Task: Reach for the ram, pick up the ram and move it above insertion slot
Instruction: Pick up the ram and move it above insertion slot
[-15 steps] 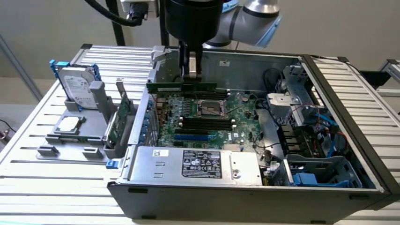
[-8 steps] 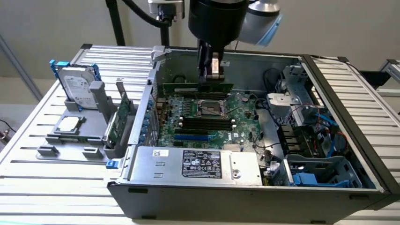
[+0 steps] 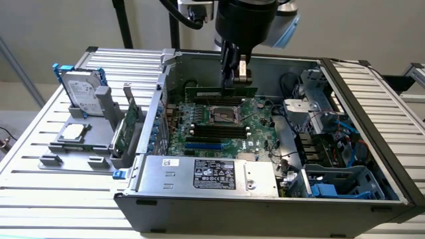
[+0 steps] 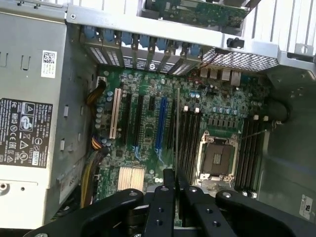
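Note:
The ram [image 3: 221,92] is a long narrow green stick held level over the open computer case, above the far part of the motherboard [image 3: 256,112]. My gripper [image 3: 237,84] comes straight down from above and is shut on the stick near its middle. The wrist view looks down the ram [image 4: 177,123] edge-on as a thin line between my gripper's [image 4: 175,181] black fingers. Below it, the black memory slots [image 4: 188,143] run beside the CPU socket [image 4: 216,157]. The stick hangs over the innermost of these slots, clear of the board.
A power supply [image 3: 206,174] with a label fills the case's near side. Drive cages and cables [image 3: 319,124] crowd the exterior view's right. Outside the case, a holder carries a wider green card [image 3: 126,127] and a hard drive [image 3: 83,92] with blue rails. Case walls surround the board.

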